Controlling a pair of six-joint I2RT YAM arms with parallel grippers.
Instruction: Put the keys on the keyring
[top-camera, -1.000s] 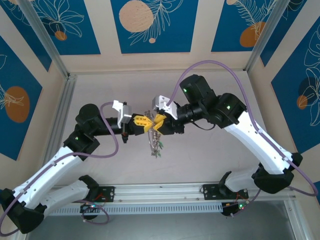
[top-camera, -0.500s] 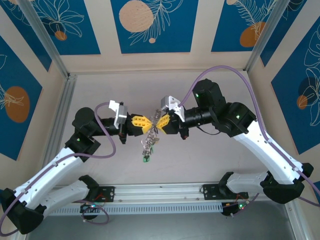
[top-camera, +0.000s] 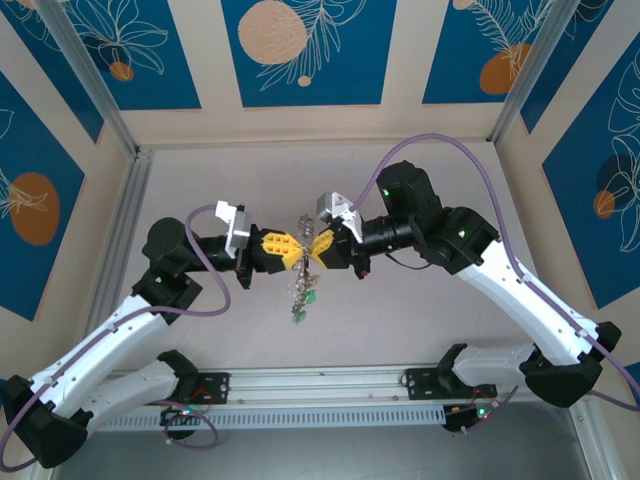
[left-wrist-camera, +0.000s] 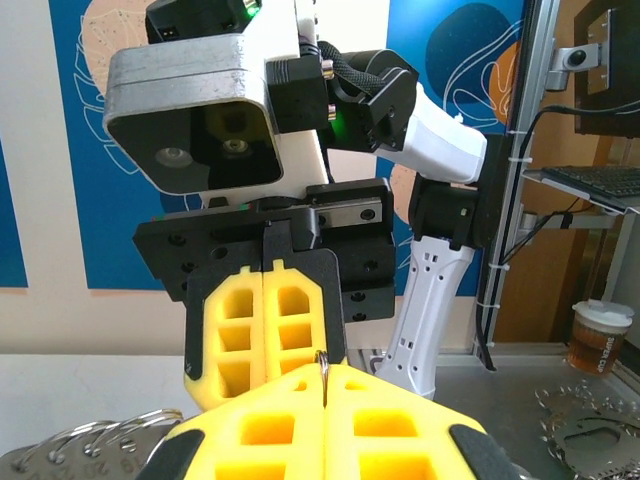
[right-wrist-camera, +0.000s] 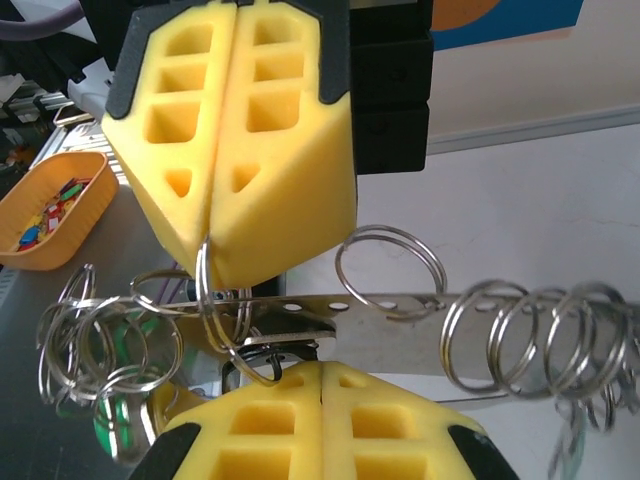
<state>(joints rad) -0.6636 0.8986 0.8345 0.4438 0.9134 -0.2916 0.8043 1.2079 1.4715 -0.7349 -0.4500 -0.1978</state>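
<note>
- Top external: the keyring (top-camera: 301, 288) dangles at 6 o'clock beneath two meeting grippers, above the table (top-camera: 420, 320) centre, well apart from every wall (top-camera: 300, 125).
- Left gripper (top-camera: 293, 250) pinches its wire; right gripper (top-camera: 316, 247) has its pads pressed together.
- The keys can't be told apart in the cluster.

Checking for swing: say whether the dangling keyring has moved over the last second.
Yes. The keyring hangs further left and slightly nearer the front rail.
</note>
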